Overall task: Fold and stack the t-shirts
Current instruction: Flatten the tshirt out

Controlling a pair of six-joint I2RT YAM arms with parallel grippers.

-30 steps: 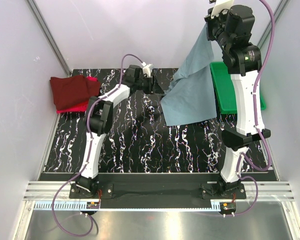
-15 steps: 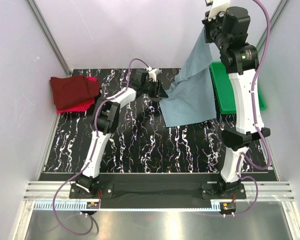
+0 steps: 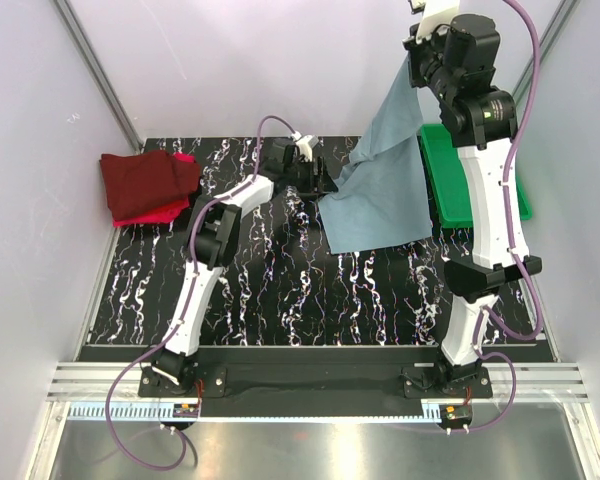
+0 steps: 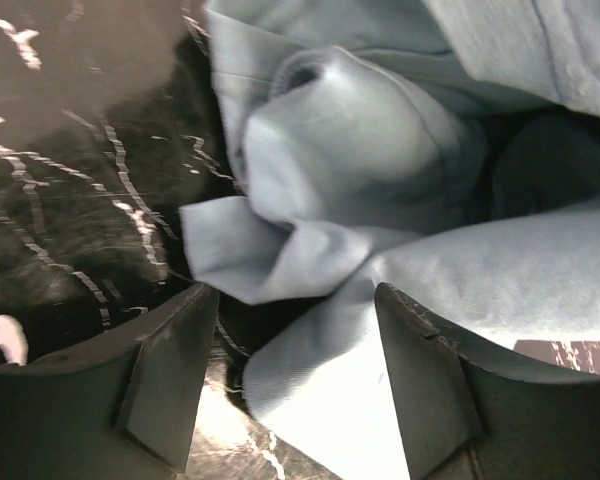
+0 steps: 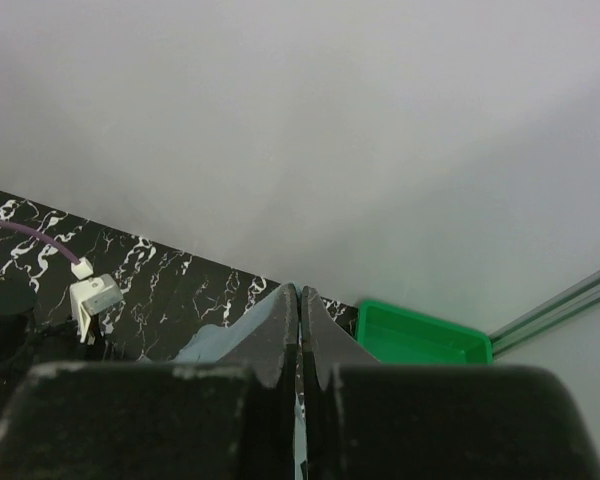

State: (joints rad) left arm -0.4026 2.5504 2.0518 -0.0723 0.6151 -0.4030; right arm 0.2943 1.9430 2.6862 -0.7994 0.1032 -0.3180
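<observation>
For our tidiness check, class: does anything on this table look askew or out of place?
The maroon t-shirt lies skewed on the red t-shirt, whose edge pokes out beneath. The grey-blue t-shirt dangles bunched from the shut right gripper, not flat.

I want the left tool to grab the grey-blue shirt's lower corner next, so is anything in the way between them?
Nothing visible stands between them. The open left tool sits right at the grey-blue shirt, whose bunched lower corner shows between its fingers, just above the table. The right tool holds the shirt's top up high.
</observation>
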